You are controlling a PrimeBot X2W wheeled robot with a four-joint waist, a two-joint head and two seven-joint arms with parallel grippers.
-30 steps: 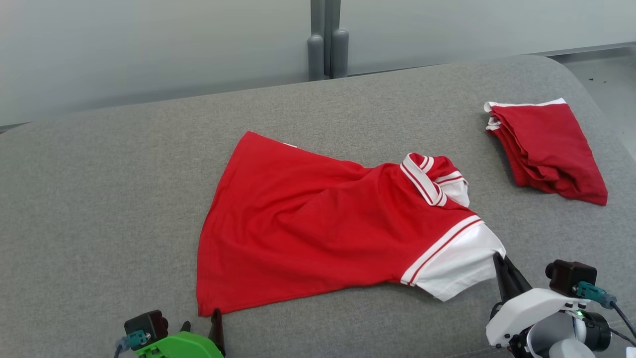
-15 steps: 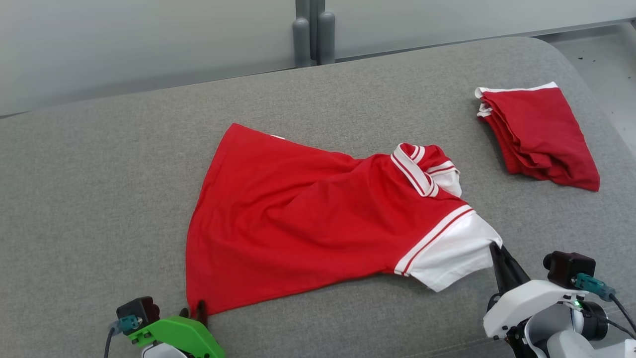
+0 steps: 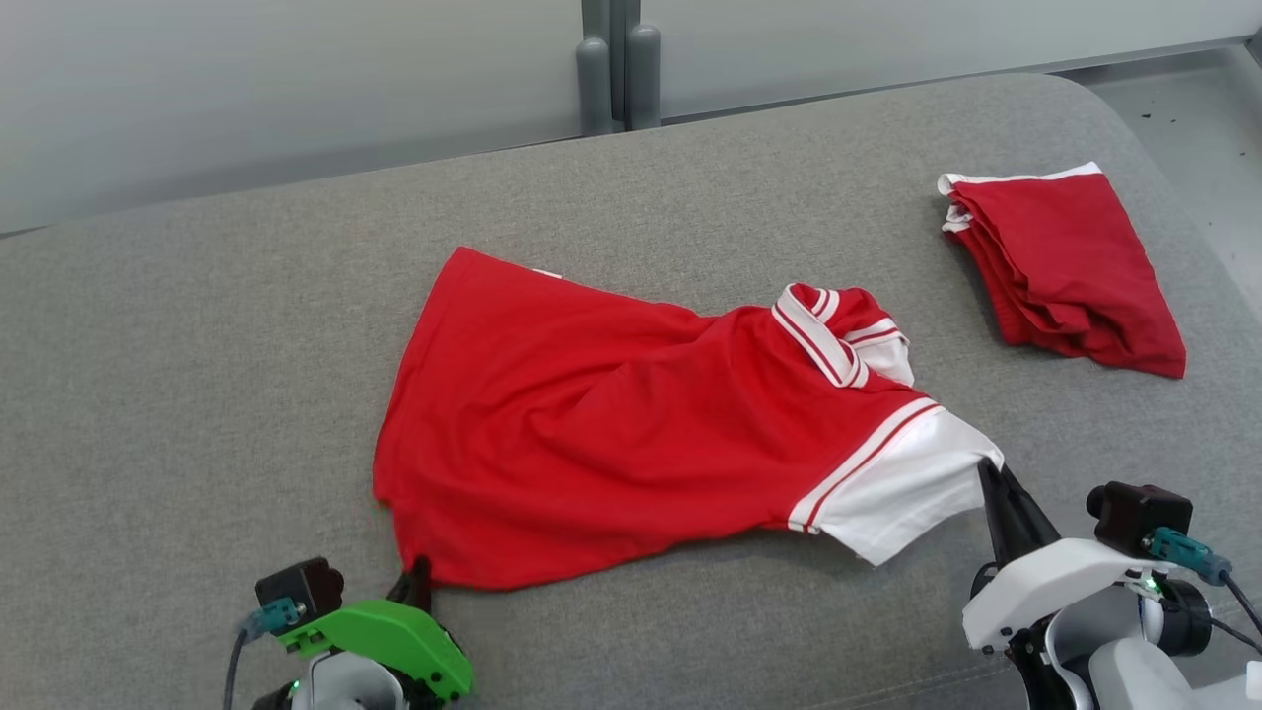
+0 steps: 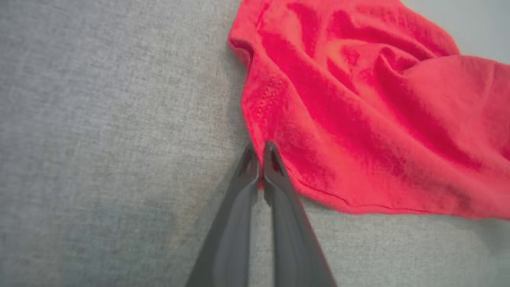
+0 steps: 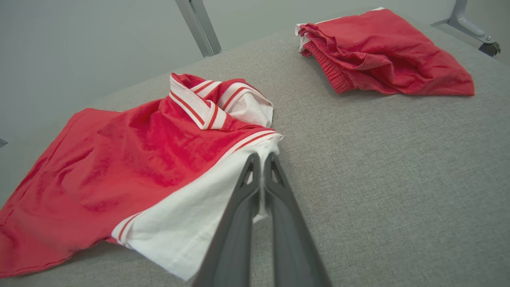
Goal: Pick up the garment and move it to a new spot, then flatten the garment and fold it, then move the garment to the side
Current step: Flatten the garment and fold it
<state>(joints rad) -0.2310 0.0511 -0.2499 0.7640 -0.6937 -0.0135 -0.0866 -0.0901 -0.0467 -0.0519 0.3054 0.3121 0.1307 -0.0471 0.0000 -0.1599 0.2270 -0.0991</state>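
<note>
I've got the grey padded table [image 3: 197, 345] in front of me, and the red shirt [image 3: 611, 434] lies rumpled in the table's middle, collar toward the table's right side. A folded red garment [image 3: 1065, 266] sits near the table's far right corner, well apart from the shirt. Toward the table's near edge, my right gripper [image 5: 261, 159] is clamped on the rim of the white sleeve [image 5: 191, 223], and my left gripper [image 4: 259, 150] is pinched on the hem corner [image 4: 287, 169]. That left bite looks thin to me. Only a sliver of cloth shows between the fingers, so I judge it could slip out on the lift. Uneven pulling could also bunch the shirt or drag it into the folded garment.
</note>
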